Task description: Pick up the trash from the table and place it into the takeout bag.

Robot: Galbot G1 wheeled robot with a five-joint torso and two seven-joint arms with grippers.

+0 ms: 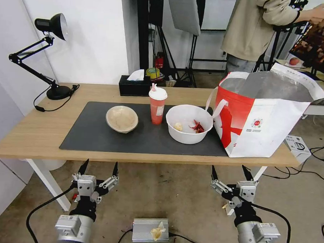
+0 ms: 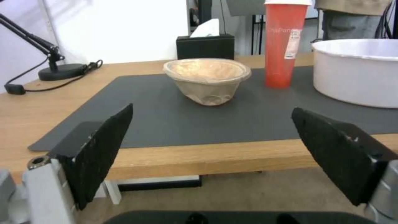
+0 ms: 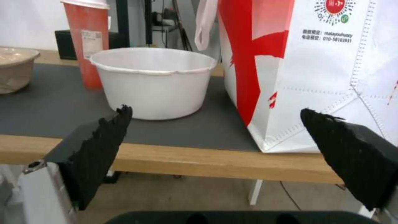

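**Nothing picked yet: first reach ahead**

Your left gripper (image 1: 99, 168) and right gripper (image 1: 230, 172) hang wide and empty in front of the table's (image 1: 32, 133) near edge. Beige bowl (image 1: 121, 118), red cup (image 1: 157, 105) and white bowl (image 1: 188, 123) with chili scraps line the mat (image 1: 93, 133); the takeout bag (image 1: 262, 115) gapes at the right end. You'd likely lift and reach first.

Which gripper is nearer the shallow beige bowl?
Left. The left gripper hangs open just off the table edge in front of the shallow beige bowl; the right gripper hangs open by the bag.
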